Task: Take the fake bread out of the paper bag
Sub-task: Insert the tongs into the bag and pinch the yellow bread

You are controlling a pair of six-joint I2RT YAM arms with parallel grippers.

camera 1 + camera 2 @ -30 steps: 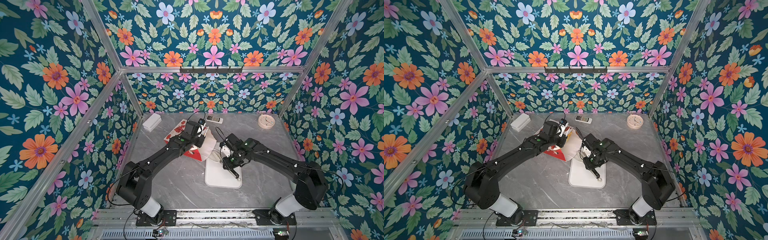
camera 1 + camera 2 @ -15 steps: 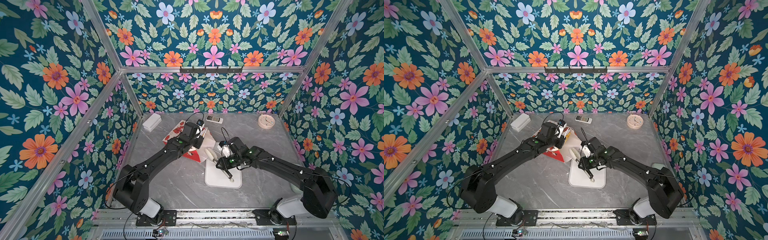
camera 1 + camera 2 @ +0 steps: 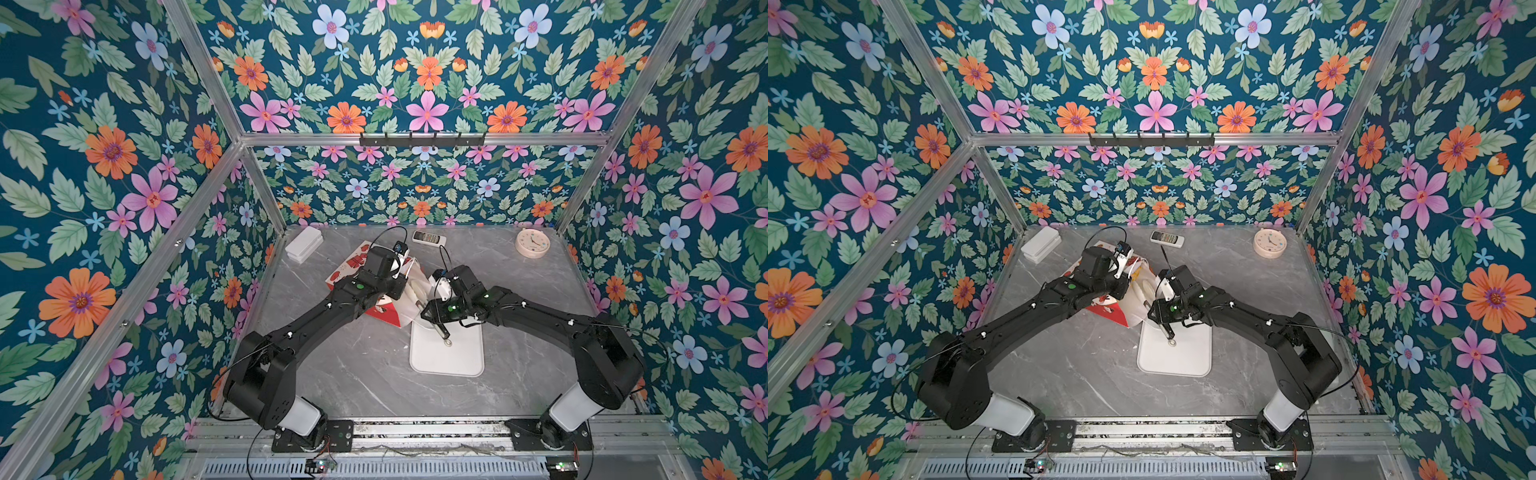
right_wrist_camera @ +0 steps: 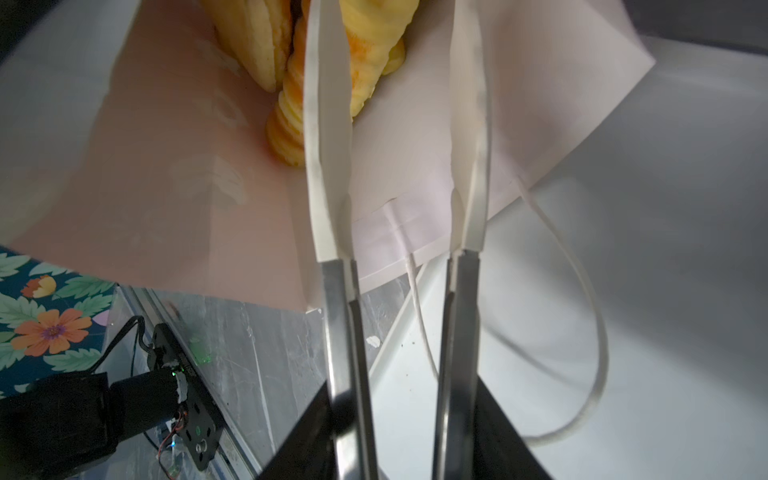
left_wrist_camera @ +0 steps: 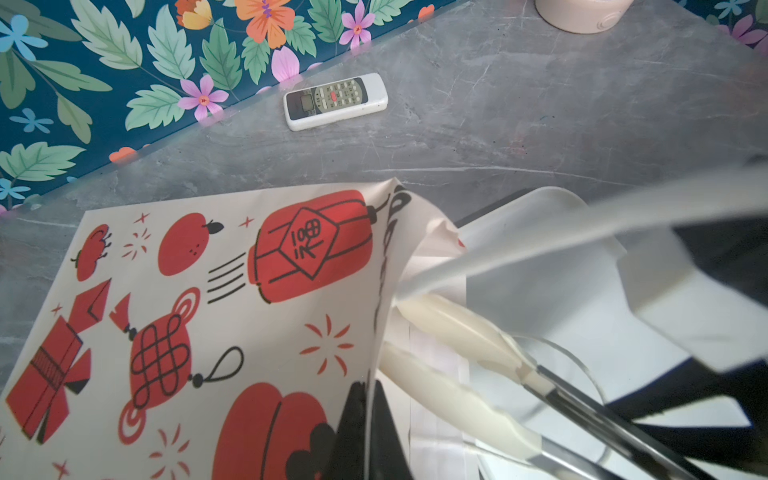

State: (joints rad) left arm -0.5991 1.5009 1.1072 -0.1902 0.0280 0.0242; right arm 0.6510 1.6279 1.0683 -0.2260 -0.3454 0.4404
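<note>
Right gripper's tongs advanced, parted, past paper bag (image 5: 208,311) rim.

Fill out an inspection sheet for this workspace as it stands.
Surface: grey marble-look table, with a white tray lying near the middle.
Job's things: paper bag lies on its side, mouth toward the tray; fake bread is inside, none on the tray.
Clutter: remote, clock and white box along the back edge.
Grippers: left end effector shut on the bag's upper mouth edge; right end effector holding tongs, their open tips reaching into the mouth, no bread gripped.
Cables: black wrist-camera leads loop above the arms; the bag's cord handle lies on the tray.
Surroundings: floral walls, aluminium frame, hook rail on the back wall.
</note>
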